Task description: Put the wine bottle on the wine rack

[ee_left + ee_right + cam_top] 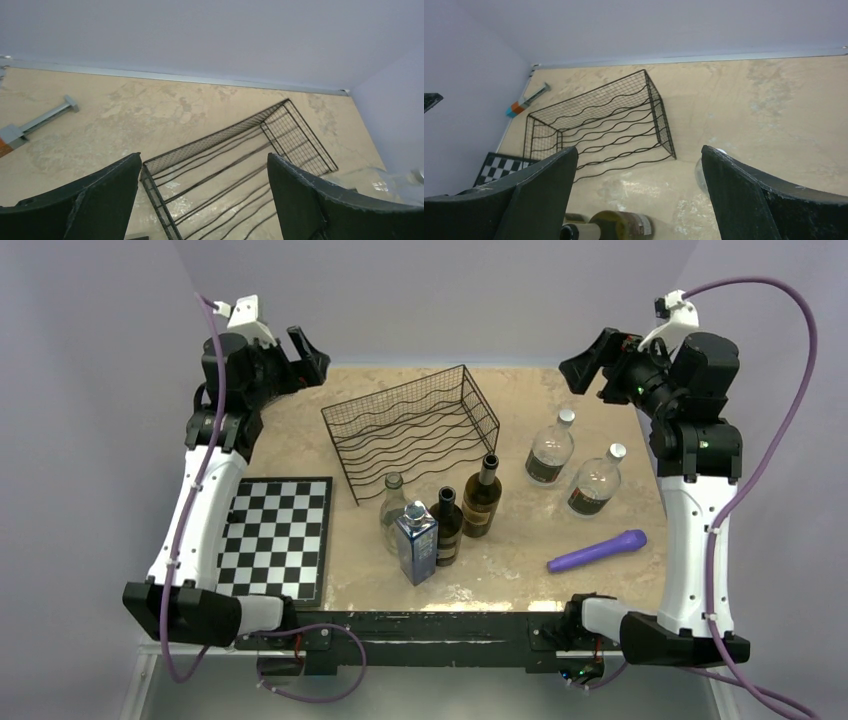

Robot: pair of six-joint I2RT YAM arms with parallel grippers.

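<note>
Zero bottles are on the wine rack: its wavy wire shelves show bare in all three views, so the task looks to be at its very start. The rack stands mid-table toward the far side. Wine bottle, my best guess being the olive-green labelled one, stands upright on the table just in front of the rack's right end, not touching it. A dark bottle right beside it would fit the task too, and I cannot tell which is meant. Close by in the same cluster are a clear bottle and a blue carton. Two capped clear bottles stand apart to the right, a purple tool lies near the right arm's base, and a checkerboard lies at the left. Left gripper hangs high over the far left corner, jaws spread wide, nothing between them. Right gripper does the same over the far right corner, wide apart and empty; its wrist view shows the green bottle low between the fingers and well off. Nothing is grasped. What's left is all of it: reach for the bottle, grip it, tip it on its side and slide it into a shelf groove. The right arm looks nearer to the bottle, judging by the layout.
</note>
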